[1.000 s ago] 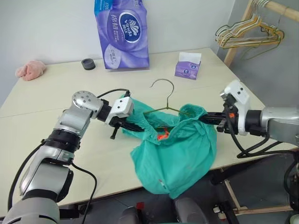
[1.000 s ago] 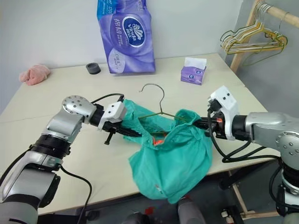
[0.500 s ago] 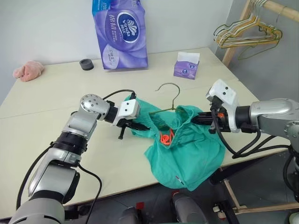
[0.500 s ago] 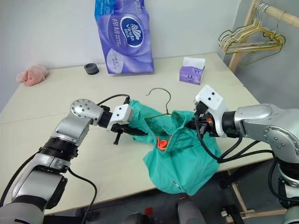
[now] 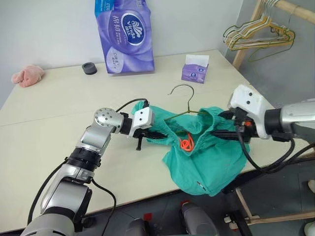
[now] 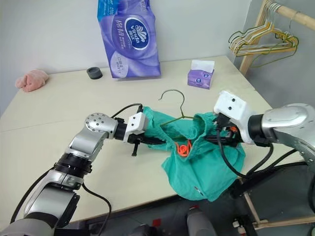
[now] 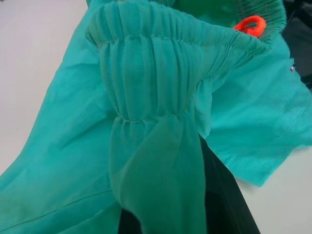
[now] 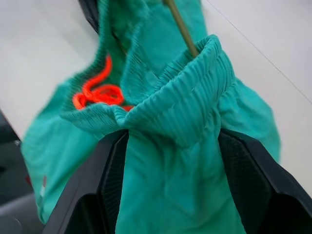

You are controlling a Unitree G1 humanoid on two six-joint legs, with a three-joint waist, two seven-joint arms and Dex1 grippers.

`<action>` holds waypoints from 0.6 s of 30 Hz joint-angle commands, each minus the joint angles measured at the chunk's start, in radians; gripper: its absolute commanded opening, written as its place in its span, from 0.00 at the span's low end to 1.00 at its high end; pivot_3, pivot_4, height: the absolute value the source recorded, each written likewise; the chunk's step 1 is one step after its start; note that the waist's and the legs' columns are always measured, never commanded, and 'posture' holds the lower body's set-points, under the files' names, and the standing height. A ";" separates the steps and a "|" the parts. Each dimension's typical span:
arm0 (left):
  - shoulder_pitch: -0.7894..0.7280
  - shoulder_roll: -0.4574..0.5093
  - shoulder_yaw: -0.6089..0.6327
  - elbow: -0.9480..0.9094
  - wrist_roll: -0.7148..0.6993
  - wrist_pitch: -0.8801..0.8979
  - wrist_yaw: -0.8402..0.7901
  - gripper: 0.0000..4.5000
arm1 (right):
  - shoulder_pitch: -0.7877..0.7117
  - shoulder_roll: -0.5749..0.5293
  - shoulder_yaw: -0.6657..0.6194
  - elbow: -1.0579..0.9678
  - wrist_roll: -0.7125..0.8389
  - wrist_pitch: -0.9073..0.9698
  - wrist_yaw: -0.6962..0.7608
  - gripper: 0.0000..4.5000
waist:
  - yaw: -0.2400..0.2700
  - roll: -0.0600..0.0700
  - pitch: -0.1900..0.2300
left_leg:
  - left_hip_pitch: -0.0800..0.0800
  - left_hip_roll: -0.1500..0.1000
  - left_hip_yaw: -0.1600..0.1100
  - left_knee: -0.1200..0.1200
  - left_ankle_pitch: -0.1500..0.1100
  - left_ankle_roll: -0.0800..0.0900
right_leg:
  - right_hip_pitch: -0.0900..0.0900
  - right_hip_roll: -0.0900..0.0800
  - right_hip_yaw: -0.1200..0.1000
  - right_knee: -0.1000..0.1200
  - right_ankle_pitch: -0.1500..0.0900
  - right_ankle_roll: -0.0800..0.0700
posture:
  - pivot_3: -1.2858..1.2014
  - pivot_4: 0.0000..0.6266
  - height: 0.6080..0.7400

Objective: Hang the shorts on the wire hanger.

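The shorts (image 5: 209, 157) are thin matt teal cloth, creased, with a finely ribbed gathered waistband (image 8: 175, 105) and a bright orange cord (image 5: 186, 144). The hanger (image 5: 186, 101) is thin smooth wire with a dull olive-gold sheen. The right fingers (image 8: 246, 187) are matt black plastic, lightly textured. The worktop (image 5: 59, 123) is smooth, pale and matt. The tissue pack (image 5: 124, 34) is glossy purple plastic film. The rack (image 5: 246, 37) is bare pale wood.

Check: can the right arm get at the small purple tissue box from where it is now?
Probably not yet: the right pincer has the shorts waistband bunched between its open fingers. The tissue box itself stands unobstructed on the table beyond.
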 commanded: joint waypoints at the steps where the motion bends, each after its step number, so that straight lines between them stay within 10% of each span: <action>1: -0.007 0.001 0.034 -0.038 -0.025 -0.004 -0.004 0.00 | 0.063 -0.067 -0.033 0.007 -0.077 -0.083 0.042 0.68 | -0.001 0.000 0.000 | 0.000 0.000 0.001 0.000 0.000 0.000 | 0.000 0.000 0.000 0.000 0.000 0.000 | 0.39 0.16 1.00; 7: -0.005 0.002 0.027 -0.030 -0.020 -0.019 -0.015 0.00 | 0.081 -0.017 -0.056 0.015 -0.111 -0.138 0.028 0.68 | -0.005 0.000 0.000 | 0.001 0.000 0.002 0.000 0.000 0.000 | 0.000 0.001 0.001 0.000 0.000 0.000 | 0.39 0.17 1.00; 13: 0.007 0.023 0.015 -0.026 -0.005 -0.039 -0.036 0.00 | 0.038 0.047 -0.028 0.029 -0.154 -0.158 0.018 1.00 | -0.004 0.000 0.000 | 0.001 0.000 0.001 0.000 0.000 0.000 | 0.000 0.000 0.001 0.000 0.000 0.000 | 0.39 0.16 1.00; 18: 0.014 0.025 0.015 -0.024 0.000 -0.048 -0.037 0.00 | 0.027 0.050 -0.003 0.029 -0.200 -0.182 0.031 1.00 | -0.003 0.000 0.000 | 0.001 0.000 0.001 0.000 0.000 0.000 | 0.000 0.000 0.001 0.000 0.000 0.000 | 0.39 0.16 1.00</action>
